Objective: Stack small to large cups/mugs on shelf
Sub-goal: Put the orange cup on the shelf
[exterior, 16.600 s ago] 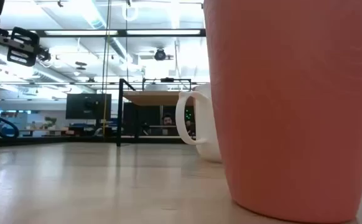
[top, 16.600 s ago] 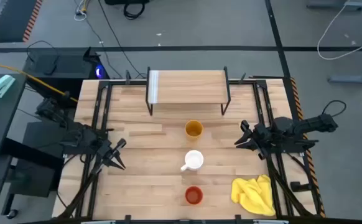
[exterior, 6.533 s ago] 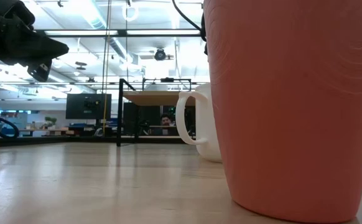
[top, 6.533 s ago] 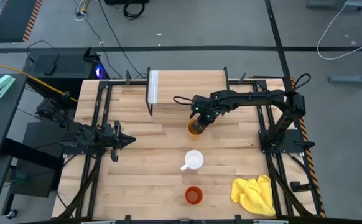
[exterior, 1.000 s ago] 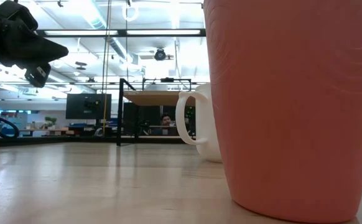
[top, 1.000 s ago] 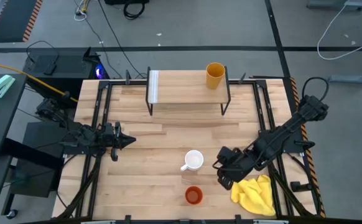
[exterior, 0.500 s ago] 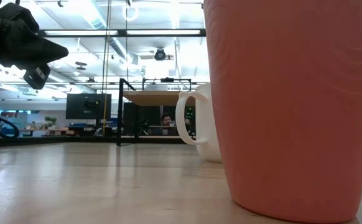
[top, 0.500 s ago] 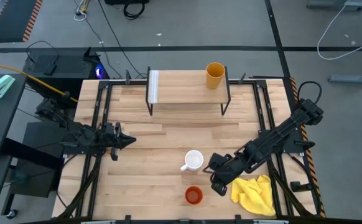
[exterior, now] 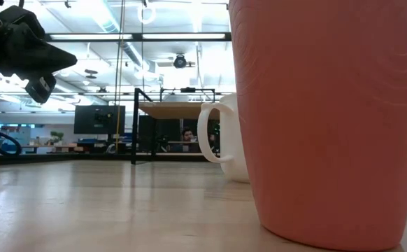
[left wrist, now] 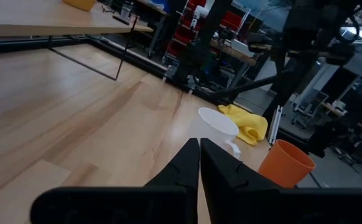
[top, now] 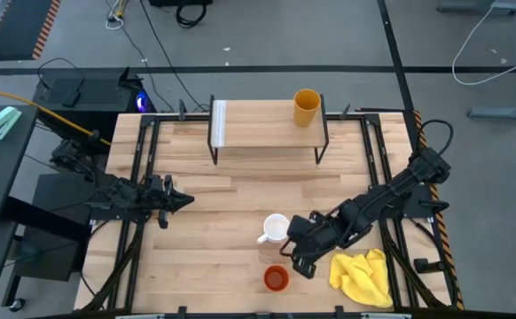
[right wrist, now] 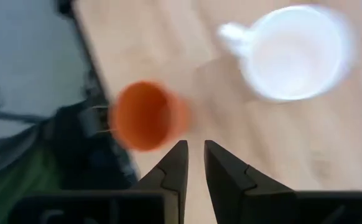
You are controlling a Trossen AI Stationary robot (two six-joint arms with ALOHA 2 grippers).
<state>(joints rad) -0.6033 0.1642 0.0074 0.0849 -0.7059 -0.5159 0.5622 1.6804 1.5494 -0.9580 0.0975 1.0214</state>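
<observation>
The yellow-orange tumbler (top: 307,105) stands upright on the right end of the shelf (top: 258,122). The white mug (top: 276,229) stands on the table with its handle toward the left edge. The red-orange cup (top: 277,278) stands nearer the near edge and fills the low view (exterior: 329,119). My right gripper (top: 297,260) hovers just right of the gap between mug and cup. In its wrist view, my right gripper (right wrist: 195,152) has a narrow gap, with the cup (right wrist: 147,115) and mug (right wrist: 296,53) ahead. My left gripper (top: 166,197) is shut and waits at the table's left.
A crumpled yellow cloth (top: 362,276) lies by the near right corner, right beside the right arm. Black frame rails run along both sides of the table. The shelf's left end carries a whitish strip (top: 219,124). Bare wood lies between the shelf and the mug.
My right gripper has moved toward the table's left edge, from beside the yellow cloth to a spot close by the white mug and the red-orange cup. The yellow-orange tumbler has moved from the table onto the shelf, and the left arm has shifted; the mug and the red-orange cup have stayed still.
</observation>
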